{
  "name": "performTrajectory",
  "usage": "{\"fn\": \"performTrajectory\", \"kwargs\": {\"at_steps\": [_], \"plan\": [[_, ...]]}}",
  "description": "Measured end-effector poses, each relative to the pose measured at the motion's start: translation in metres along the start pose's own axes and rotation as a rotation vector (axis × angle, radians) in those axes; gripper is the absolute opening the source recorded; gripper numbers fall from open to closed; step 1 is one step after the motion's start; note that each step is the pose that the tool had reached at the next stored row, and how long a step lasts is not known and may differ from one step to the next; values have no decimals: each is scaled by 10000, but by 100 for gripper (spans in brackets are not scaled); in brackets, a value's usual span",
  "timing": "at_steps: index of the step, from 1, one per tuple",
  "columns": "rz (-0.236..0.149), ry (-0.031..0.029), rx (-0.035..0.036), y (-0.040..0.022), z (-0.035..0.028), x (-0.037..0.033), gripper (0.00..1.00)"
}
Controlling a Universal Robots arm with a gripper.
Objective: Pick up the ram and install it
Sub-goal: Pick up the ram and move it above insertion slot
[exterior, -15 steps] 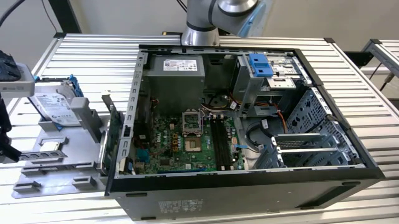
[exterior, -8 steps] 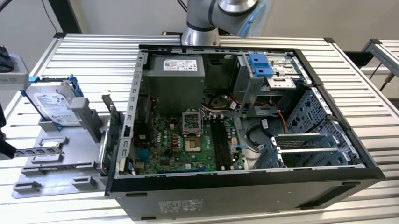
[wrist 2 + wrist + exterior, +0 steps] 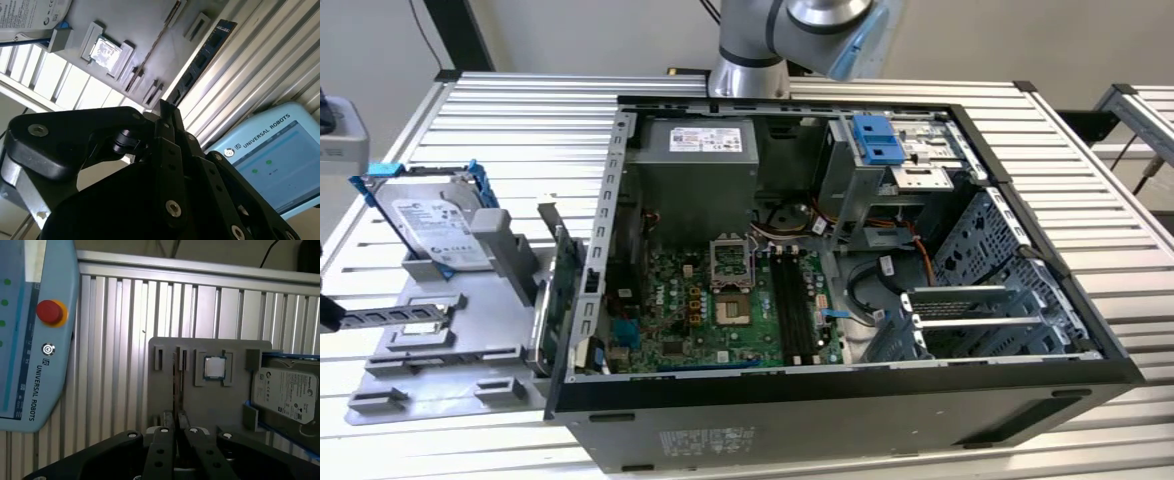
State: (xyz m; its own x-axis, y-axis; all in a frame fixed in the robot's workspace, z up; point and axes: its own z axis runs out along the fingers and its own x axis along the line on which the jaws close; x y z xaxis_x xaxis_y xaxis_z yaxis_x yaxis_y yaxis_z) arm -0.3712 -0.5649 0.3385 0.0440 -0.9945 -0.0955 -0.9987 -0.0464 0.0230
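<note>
Two wrist views: tool (image 3: 175, 416) pinched narrow, ram (image 3: 202, 57) on edge in tray (image 3: 220, 405) | exterior view: open case (image 3: 827, 425)

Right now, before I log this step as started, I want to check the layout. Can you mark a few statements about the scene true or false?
1. The ram is seated in the motherboard. False: it rests on the gray tray, outside the computer case.
2. The computer case lies open, with the motherboard showing. True.
3. The hard drive is inside the case. False: it stands on the tray.
4. A processor chip sits in a tray pocket. True.
</note>
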Motion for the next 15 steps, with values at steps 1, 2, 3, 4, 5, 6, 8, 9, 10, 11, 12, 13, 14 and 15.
{"fn": "performTrajectory", "kwargs": {"at_steps": [1,2,3,4,5,6,8,9,10,11,12,13,14,15], "plan": [[0,0,0,0,-14,-2,0],[0,0,0,1,-31,-5,0],[1,-1,1,1,-47,-9,0],[1,-1,0,2,-62,-12,0],[1,0,0,2,-77,-16,0],[1,-1,1,2,-89,-19,0],[1,-1,1,2,-114,-27,0],[1,0,0,3,-130,-30,0],[1,1,-1,3,-156,-33,0],[1,1,0,4,-186,-36,0],[0,1,0,4,-218,-39,0],[1,1,0,5,-248,-42,0],[1,2,0,6,-277,-45,0],[1,2,-1,7,-306,-47,0]]}}
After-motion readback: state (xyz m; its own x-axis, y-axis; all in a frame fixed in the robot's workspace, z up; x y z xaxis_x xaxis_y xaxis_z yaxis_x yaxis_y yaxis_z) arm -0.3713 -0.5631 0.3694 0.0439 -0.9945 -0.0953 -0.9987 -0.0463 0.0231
